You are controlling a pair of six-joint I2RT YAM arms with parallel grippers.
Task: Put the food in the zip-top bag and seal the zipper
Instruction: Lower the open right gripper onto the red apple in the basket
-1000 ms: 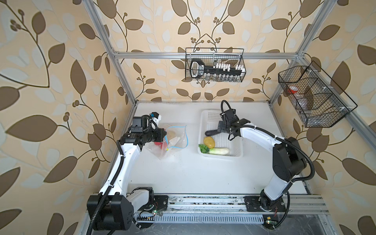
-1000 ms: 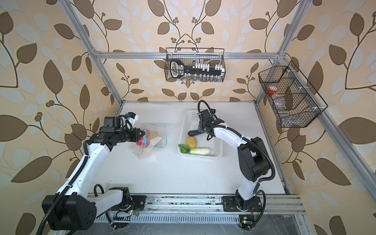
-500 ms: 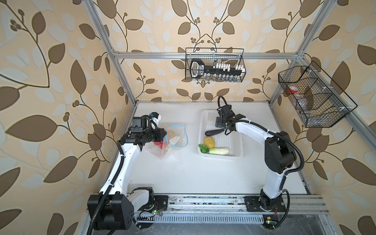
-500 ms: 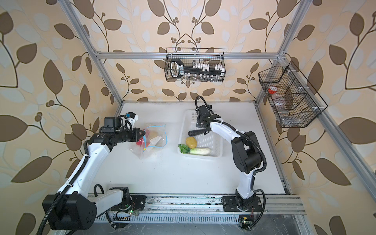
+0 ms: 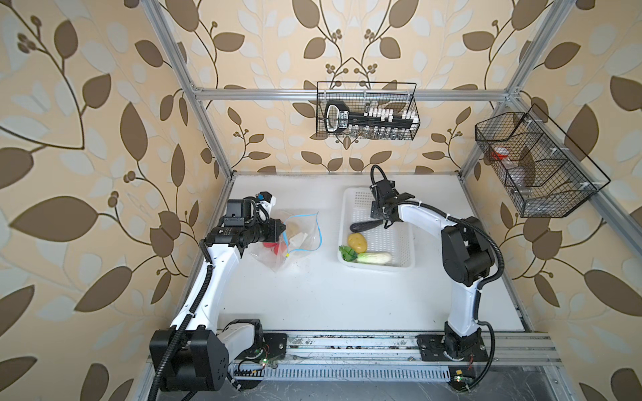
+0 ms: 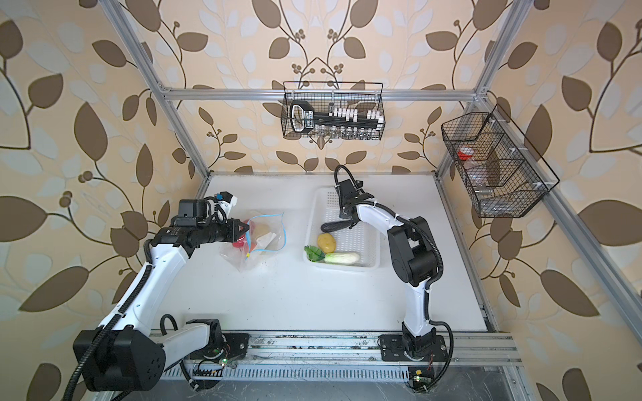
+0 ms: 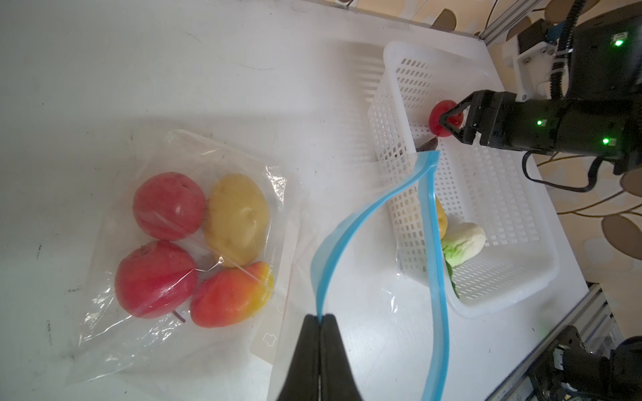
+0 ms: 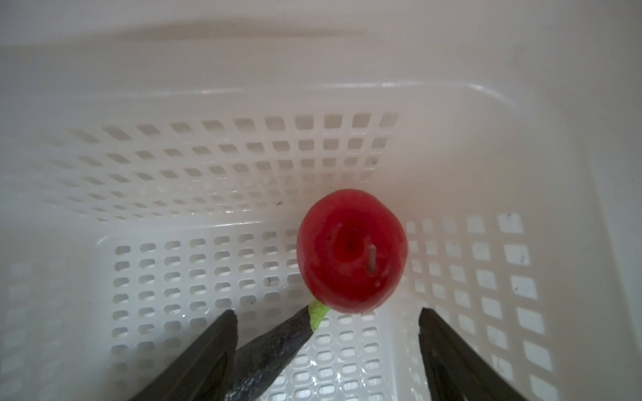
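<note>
The white table (image 5: 330, 298) carries the zip-top bag (image 5: 305, 239) and a perforated basket (image 5: 382, 267).

Nothing legible anywhere.
The label on the black tool (image 5: 338, 119) in the wire basket (image 5: 414, 114) and faint print on the zip-top bag (image 7: 156, 347) were too blurred to read.

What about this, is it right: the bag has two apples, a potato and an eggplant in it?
Not quite. The bag holds two apples, a potato and a red-yellow fruit, not an eggplant; the left wrist view shows it. The eggplant lies in the basket, seen in a top view.
</note>
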